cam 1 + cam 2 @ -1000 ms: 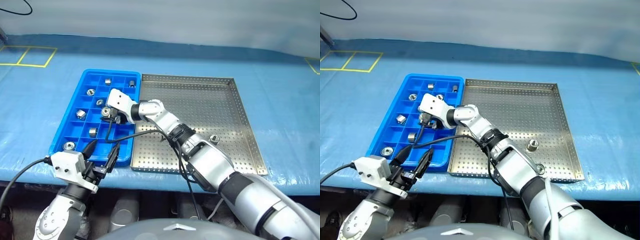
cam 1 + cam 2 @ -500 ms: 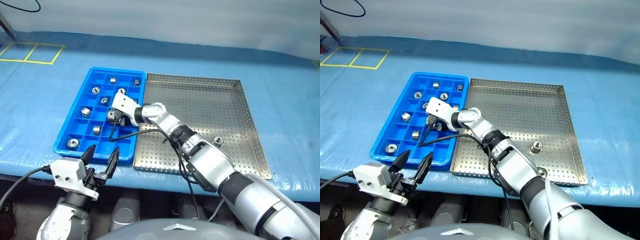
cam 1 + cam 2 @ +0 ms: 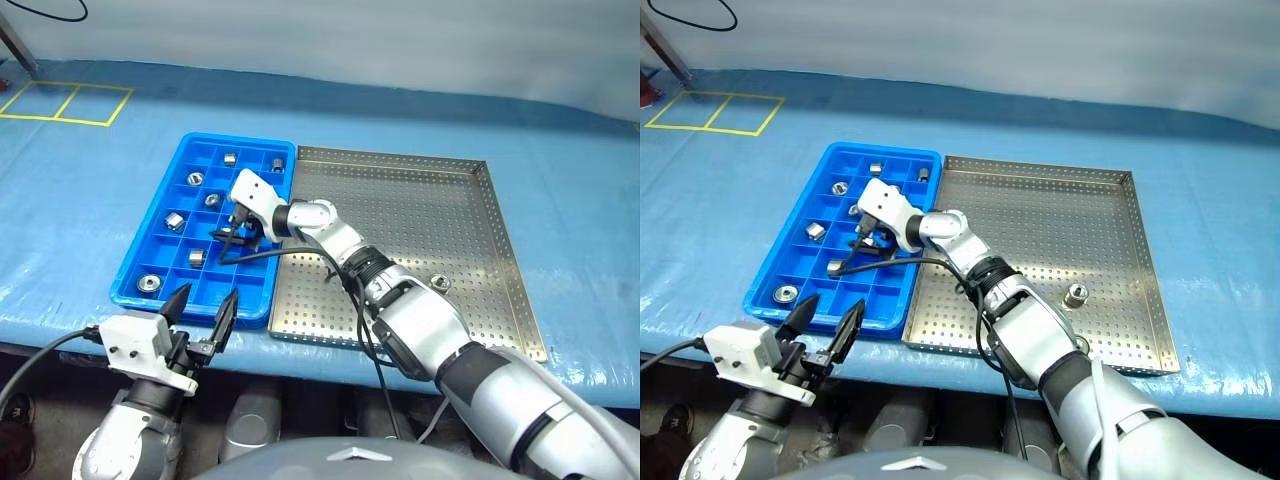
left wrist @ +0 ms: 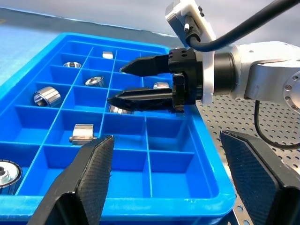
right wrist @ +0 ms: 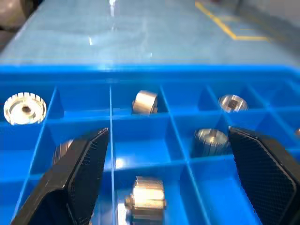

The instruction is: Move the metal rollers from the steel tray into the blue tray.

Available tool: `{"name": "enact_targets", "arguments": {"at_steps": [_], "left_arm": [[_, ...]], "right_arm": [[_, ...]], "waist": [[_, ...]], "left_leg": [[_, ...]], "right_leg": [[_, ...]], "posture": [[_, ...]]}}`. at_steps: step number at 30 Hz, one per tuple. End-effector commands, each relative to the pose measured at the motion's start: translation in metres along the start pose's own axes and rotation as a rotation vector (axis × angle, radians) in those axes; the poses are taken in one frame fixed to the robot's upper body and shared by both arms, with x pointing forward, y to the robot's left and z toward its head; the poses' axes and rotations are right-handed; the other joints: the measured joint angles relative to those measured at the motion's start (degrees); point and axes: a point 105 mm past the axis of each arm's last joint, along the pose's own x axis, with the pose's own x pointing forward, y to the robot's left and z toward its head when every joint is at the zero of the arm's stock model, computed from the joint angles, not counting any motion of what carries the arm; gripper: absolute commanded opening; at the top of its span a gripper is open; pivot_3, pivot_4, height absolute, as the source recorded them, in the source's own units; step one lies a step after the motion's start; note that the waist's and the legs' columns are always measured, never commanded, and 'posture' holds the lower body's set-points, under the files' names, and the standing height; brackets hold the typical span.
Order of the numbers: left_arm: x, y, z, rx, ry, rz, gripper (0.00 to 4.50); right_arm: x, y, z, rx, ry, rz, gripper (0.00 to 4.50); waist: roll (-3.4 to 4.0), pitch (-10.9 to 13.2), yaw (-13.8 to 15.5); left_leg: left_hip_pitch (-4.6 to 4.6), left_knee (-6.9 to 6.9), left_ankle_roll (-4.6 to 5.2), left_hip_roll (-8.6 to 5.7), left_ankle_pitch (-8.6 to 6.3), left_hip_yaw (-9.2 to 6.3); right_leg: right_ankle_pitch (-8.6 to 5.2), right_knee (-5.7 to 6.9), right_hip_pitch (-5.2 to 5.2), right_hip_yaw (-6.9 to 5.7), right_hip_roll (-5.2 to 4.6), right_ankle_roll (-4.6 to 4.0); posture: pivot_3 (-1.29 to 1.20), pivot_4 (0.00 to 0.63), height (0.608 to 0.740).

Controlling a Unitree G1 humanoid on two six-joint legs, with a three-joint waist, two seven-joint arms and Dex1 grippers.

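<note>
**Right gripper released over the blue tray; two rollers left on the steel**

I have the steel tray (image 3: 400, 170) on the right and the blue tray (image 3: 150, 235) touching its left rim; the largest risk I see is a knock to either tray as my right arm draws back across that shared rim, since a nudged blue tray could jolt the sorted pieces out of their cells.

My right gripper (image 4: 123, 85) hovers just above the blue tray's middle cells, pointing to my left, jaws spread and nothing between them; a roller (image 5: 146, 195) lies in the cell directly under it; if I pull away low, a fingertip could catch a divider or drag that piece into the next cell.

My left gripper (image 3: 204, 308) waits near the blue tray's front edge, jaws wide and empty; it sits close enough that a careless lift could clip the rim.

The metal rollers (image 3: 175, 220) sit in separate cells of the blue tray; two last rollers stand on the steel tray's perforated floor, well apart from either gripper; they are small, round and slick, so I judge an off-centre pinch could send one rolling away.
</note>
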Motion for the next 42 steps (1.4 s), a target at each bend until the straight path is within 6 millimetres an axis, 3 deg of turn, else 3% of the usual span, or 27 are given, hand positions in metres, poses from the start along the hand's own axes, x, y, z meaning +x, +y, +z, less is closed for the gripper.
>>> {"name": "enact_targets", "arguments": {"at_steps": [1, 5, 8, 11, 16, 21, 25, 30, 42], "left_arm": [[0.007, -0.005, 0.018, 0.032, -0.064, -0.061, 3.95], [0.026, -0.008, 0.025, 0.053, -0.087, -0.141, 3.95], [0.045, -0.012, 0.028, 0.069, -0.091, -0.203, 3.95], [0.068, -0.018, 0.031, 0.079, -0.105, -0.254, 3.95], [0.095, -0.035, 0.035, 0.070, -0.110, -0.361, 3.95], [0.106, -0.050, 0.031, 0.080, -0.086, -0.451, 3.95], [0.108, -0.053, 0.028, 0.085, -0.074, -0.474, 3.95], [0.106, -0.052, 0.024, 0.091, -0.057, -0.487, 3.95], [0.106, -0.052, 0.023, 0.104, -0.054, -0.497, 3.95]], "right_arm": [[0.005, 0.016, 0.068, -0.069, -0.232, 0.018, 4.29], [-0.064, -0.034, 0.040, -0.080, -0.120, -0.258, 4.29], [-0.125, -0.054, 0.006, -0.088, 0.050, -0.450, 4.29], [-0.181, -0.056, -0.022, -0.128, 0.247, -0.584, 4.29], [-0.228, -0.044, -0.037, -0.095, 0.394, -0.690, 4.29], [-0.232, -0.021, -0.048, 0.039, 0.406, -0.675, 4.29], [-0.232, -0.009, -0.071, 0.140, 0.446, -0.696, 4.29], [-0.244, -0.007, -0.092, 0.178, 0.520, -0.747, 4.29], [-0.269, -0.005, -0.106, 0.224, 0.599, -0.809, 4.29]], "waist": [[0.05, 0.1, -0.2], [-0.04, -0.1, 0.2], [-0.04, -0.1, 0.4], [0.01, -0.1, -1.4], [0.02, -0.1, -7.2], [0.03, -0.1, -9.7], [0.03, -0.1, -10.4], [0.02, -0.1, -10.7], [0.01, -0.1, -10.9]], "left_leg": [[-0.02, 0.00, 0.00, 0.00, 0.00, -0.03], [-0.01, -0.02, -0.05, -0.11, 0.01, -0.44], [-0.08, 0.17, -0.08, -0.43, 0.05, -0.66], [-0.19, 0.20, -0.12, -0.90, 0.25, -0.63], [-0.03, 0.06, -0.16, -0.83, 0.27, -0.34], [0.00, 0.03, 0.04, -0.45, 0.15, -0.38], [0.01, 0.12, 0.04, -0.26, 0.15, -0.35], [0.01, 0.19, 0.08, -0.28, 0.13, -0.15], [0.01, 0.19, 0.13, -0.27, 0.10, 0.01]], "right_leg": [[0.00, 0.00, -0.02, -0.02, 0.01, -0.01], [0.00, 0.00, 0.15, -0.16, -0.05, 0.04], [-0.02, -0.04, 0.33, -0.17, -0.28, 0.09], [0.05, -0.05, 0.28, -0.13, -0.59, 0.23], [0.24, 0.04, 0.20, -0.06, -0.55, 0.42], [0.24, 0.09, 0.20, 0.04, -0.23, 0.39], [0.29, 0.09, 0.23, 0.12, -0.10, 0.44], [0.39, 0.04, 0.23, 0.32, -0.11, 0.61], [0.41, 0.04, 0.17, 0.48, -0.10, 0.65]], "posture": [[0.35, 0.150, 0.740], [0.26, 0.150, 0.740], [0.16, 0.150, 0.740], [0.10, 0.150, 0.740], [-0.05, 0.150, 0.740], [-0.10, 0.150, 0.740], [-0.11, 0.150, 0.740], [-0.11, 0.150, 0.740], [-0.13, 0.150, 0.740]]}}
